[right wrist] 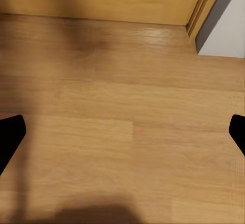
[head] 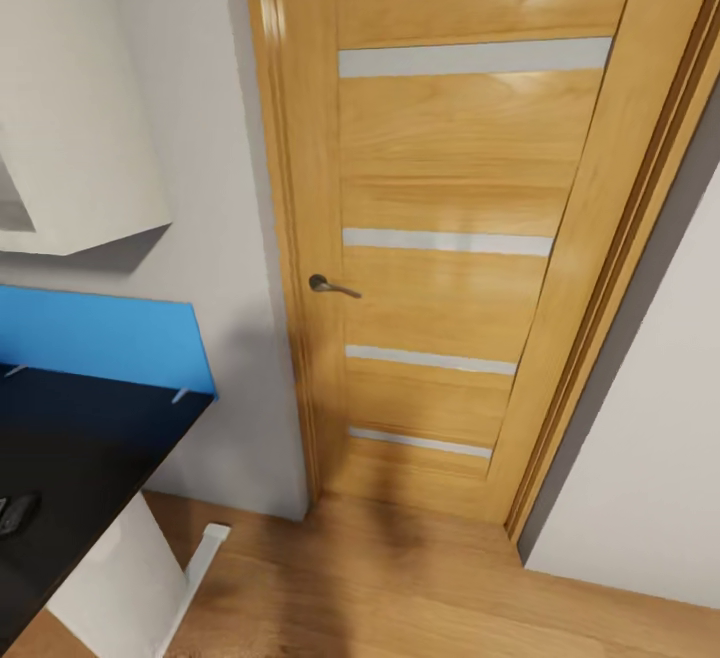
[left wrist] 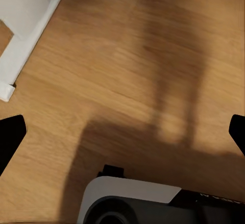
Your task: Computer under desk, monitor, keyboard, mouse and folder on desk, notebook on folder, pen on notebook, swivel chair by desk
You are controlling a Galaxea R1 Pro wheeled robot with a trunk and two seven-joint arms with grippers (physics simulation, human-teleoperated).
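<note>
lower left of the frame: desk (head: 70,448) – black top, blue back panel (head: 100,338), white leg (head: 120,578); a dark object at its edge, too cropped to name.
handling: a keyboard or mouse would likely be light and rigid – take it across the narrow sides.
centre: wooden door (head: 440,238), grey handle (head: 330,285).
left gripper (left wrist: 122,134): fingers wide apart, empty, over floor.
right gripper (right wrist: 122,134): likewise spread, holding nothing.

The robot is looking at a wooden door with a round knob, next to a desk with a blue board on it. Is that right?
Not quite. The wooden door has a lever handle, not a round knob, as the head view shows. The desk with the blue board is beside it.
</note>
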